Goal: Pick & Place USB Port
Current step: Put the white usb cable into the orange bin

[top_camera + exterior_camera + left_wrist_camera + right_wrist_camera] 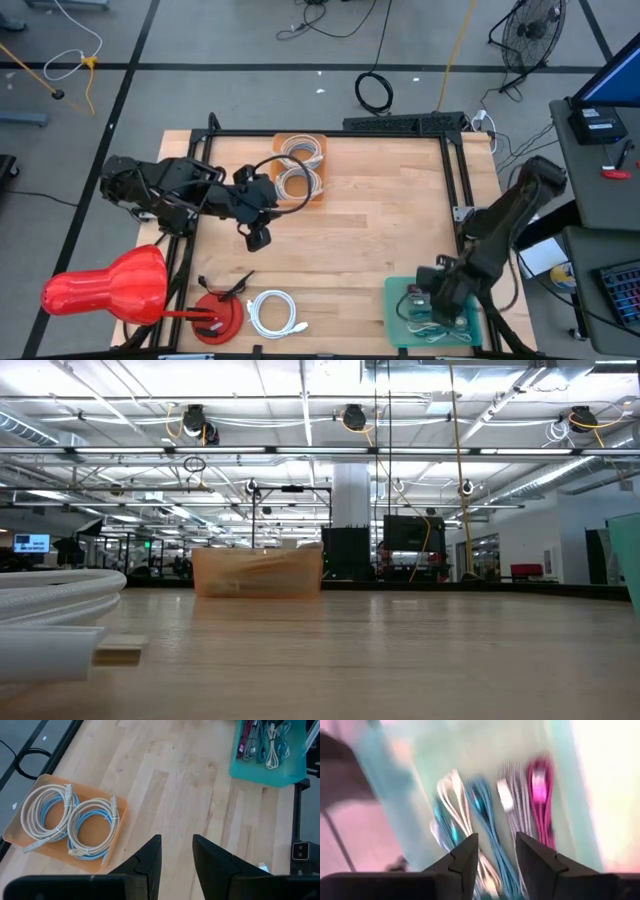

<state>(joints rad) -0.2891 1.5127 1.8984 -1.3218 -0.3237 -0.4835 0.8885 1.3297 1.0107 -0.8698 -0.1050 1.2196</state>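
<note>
Coiled white cable (45, 610) lay nearest, at the table's near edge. Right gripper (492, 857), fingers apart and empty, hung over bundled cables (485, 810) in the teal bin (395, 318); light, floppy, probably best pinched mid-bundle. Left gripper (175, 857) waited parted beside the orange tray (22, 847).

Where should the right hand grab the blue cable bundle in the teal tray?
Probably mid-bundle on the blue cable bundle, coming straight down from above. It lies flat in the teal tray as a long narrow hank, packed between neighbours, so close the open right hand across its width.
</note>
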